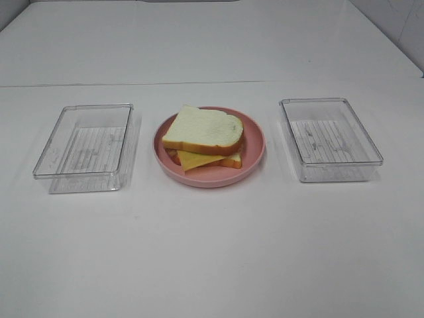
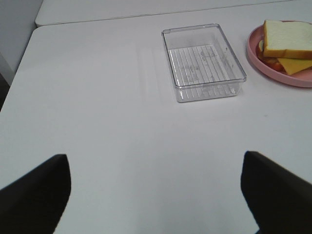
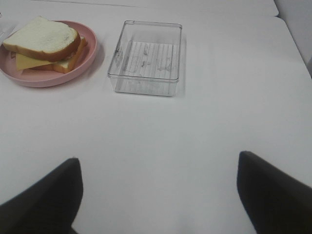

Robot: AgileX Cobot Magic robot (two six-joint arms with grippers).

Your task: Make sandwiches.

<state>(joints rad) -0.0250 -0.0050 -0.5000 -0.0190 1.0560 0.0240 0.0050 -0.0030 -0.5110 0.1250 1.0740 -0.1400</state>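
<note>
The sandwich (image 1: 204,136) is a stack on the round pink plate (image 1: 255,156) at the table's middle. A white bread slice with orange-brown crust lies on top, a yellow cheese square (image 1: 195,159) sticks out below it, and a second slice lies underneath. A bit of red filling shows in the left wrist view (image 2: 275,64). No lettuce shows. The sandwich also shows in the right wrist view (image 3: 43,41). Neither gripper shows in the exterior high view. My left gripper (image 2: 156,195) and my right gripper (image 3: 158,192) are open and empty, both well short of the plate.
An empty clear rectangular tray (image 1: 86,146) stands left of the plate and another (image 1: 329,138) right of it. They also show in the left wrist view (image 2: 203,62) and the right wrist view (image 3: 146,57). A table seam runs across the back.
</note>
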